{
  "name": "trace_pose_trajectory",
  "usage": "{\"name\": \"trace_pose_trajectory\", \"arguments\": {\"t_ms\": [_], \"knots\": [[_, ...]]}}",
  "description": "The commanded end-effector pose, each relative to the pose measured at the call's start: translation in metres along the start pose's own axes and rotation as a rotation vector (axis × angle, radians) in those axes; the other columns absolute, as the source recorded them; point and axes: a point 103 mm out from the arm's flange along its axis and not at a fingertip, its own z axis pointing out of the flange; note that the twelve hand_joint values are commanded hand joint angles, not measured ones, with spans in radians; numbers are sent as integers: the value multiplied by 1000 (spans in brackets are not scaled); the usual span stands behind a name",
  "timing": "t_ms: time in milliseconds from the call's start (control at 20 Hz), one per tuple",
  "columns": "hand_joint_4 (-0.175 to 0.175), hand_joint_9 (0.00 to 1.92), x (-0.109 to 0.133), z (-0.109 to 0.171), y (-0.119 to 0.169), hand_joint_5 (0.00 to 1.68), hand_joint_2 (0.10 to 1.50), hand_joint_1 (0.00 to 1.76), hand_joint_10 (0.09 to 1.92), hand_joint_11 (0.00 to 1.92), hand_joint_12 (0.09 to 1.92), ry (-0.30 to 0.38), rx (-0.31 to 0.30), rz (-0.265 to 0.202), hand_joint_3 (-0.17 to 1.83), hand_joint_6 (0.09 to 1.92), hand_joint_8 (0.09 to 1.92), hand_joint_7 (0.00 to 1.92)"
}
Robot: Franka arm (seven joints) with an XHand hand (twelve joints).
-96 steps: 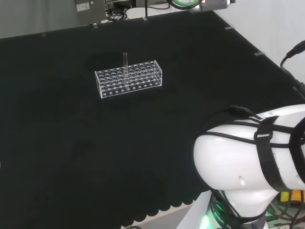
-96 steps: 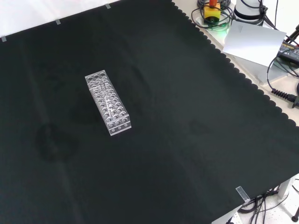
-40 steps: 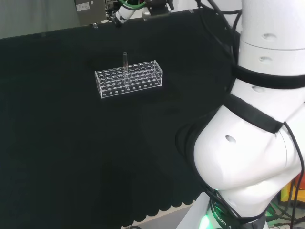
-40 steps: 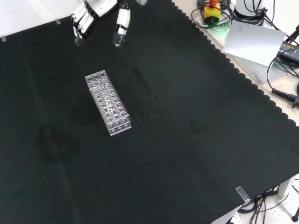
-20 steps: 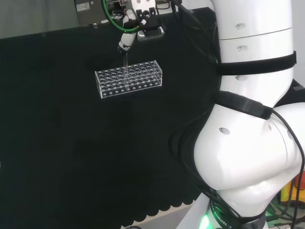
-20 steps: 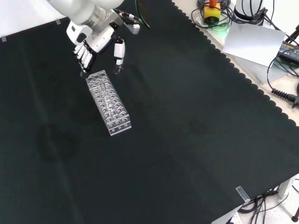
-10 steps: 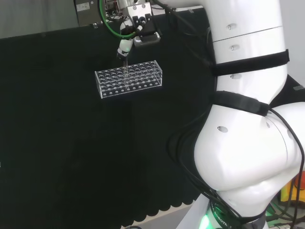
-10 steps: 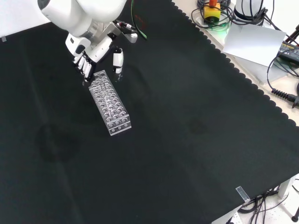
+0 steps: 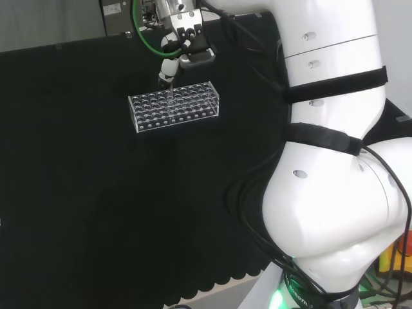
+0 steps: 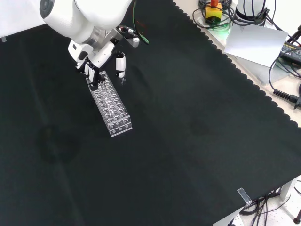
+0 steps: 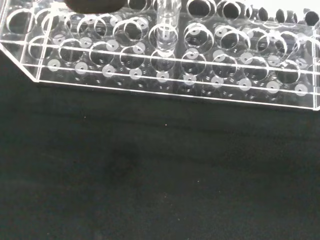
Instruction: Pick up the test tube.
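A clear test tube (image 11: 167, 20) stands upright in a hole of the clear plastic rack (image 11: 200, 75). In the head view the tube (image 9: 168, 90) rises from the rack's (image 9: 174, 109) far row, its top hidden behind the hand (image 9: 168, 66). The black and white hand (image 10: 99, 55) hangs over the far end of the rack (image 10: 113, 108) in the front view. Its fingers (image 10: 89, 70) reach down on one side of that end and its thumb (image 10: 121, 63) on the other, apart from each other. The hand is open and holds nothing. A dark fingertip (image 11: 95, 4) shows blurred above the rack.
Black cloth (image 10: 188, 141) covers the bench all round the rack. The arm's big white links (image 9: 335, 161) stand at the right of the head view. Cables and a grey sheet (image 10: 256, 42) lie beyond the cloth's scalloped edge.
The hand has come down from above the bench's far side to the rack's end, and in the last half second sank lower, so its fingers and thumb now flank the tube.
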Motion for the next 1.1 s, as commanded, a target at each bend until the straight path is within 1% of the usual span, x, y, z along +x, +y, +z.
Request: {"name": "trace_pose_trajectory", "arguments": {"t_ms": [50, 150, 400, 850, 1100], "knots": [[-122, 571, 3, 2, 1, 558, 853, 805, 765, 38, 1550, 1, -8, -6, 241, 425, 844, 825], [-121, 584, 4, 3, 2, 538, 824, 815, 765, 49, 1548, 0, -9, -6, 296, 530, 849, 832], [-121, 601, 6, 3, 5, 535, 798, 832, 766, 66, 1544, -3, -3, -2, 347, 607, 854, 839], [-122, 612, 11, 5, 9, 534, 768, 851, 766, 74, 1545, 3, -2, 1, 407, 652, 858, 848], [-124, 629, 16, 5, 14, 549, 757, 872, 765, 84, 1542, 0, 0, 13, 423, 663, 859, 872]]}}
